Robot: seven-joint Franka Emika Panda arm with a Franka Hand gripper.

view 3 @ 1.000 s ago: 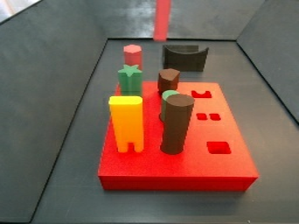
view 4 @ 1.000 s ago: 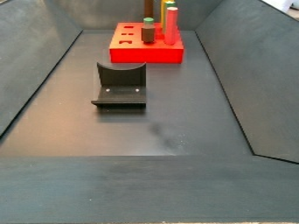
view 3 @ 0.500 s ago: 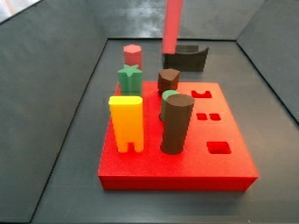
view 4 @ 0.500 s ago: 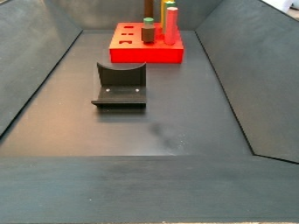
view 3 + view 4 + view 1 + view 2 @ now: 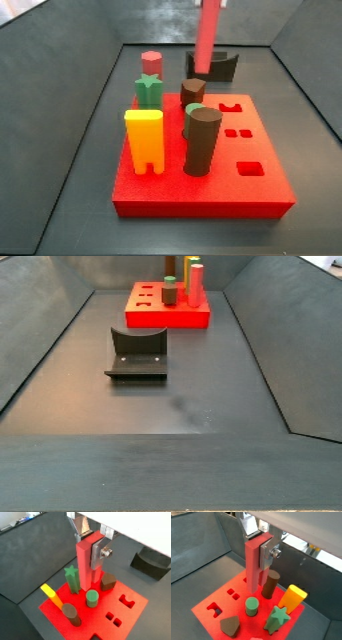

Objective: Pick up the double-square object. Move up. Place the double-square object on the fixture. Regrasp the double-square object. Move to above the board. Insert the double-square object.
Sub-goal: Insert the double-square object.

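My gripper [image 5: 89,549] is shut on the upper end of the double-square object [image 5: 85,567], a slim red peg hanging upright with its two legs pointing down; both also show in a wrist view, gripper [image 5: 259,548] and peg [image 5: 254,567]. In a side view only the peg [image 5: 209,35] shows, hanging above the far end of the red board [image 5: 254,190]; the gripper is out of frame above. The board's two small square holes [image 5: 238,132] are open. The dark fixture [image 5: 221,66] stands behind the board and is bare in a side view [image 5: 138,353].
On the board stand a yellow block [image 5: 143,140], a dark brown cylinder [image 5: 202,140], a green star [image 5: 148,90], a green cylinder [image 5: 195,108], a brown peg [image 5: 194,92] and a pink-red hexagonal peg [image 5: 152,62]. Grey walls surround the floor.
The held red peg has moved steadily to the right in the side view, from left of the fixture to in front of it. Nothing else has moved.
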